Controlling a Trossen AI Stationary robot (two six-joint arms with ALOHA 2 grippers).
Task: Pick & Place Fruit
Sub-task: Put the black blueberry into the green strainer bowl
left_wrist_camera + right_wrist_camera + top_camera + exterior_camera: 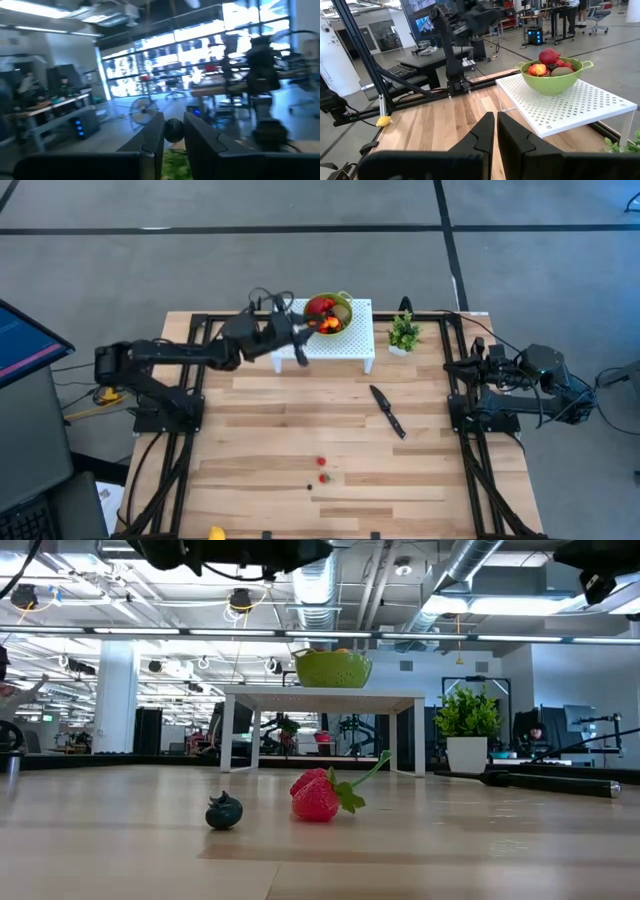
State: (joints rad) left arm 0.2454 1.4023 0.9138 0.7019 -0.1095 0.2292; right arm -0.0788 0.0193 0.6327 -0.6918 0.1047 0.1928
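mostly done: green bowl on white stand holds several fruit. left gripper above bowl, pinching dark berry. strawberries and blueberry left on table. right gripper parked, pressed together.

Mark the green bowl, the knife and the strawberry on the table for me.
green bowl (552, 82): right wrist view, front wall.
knife (387, 411): high view, mid-length.
strawberry (316, 796): low view, red body.
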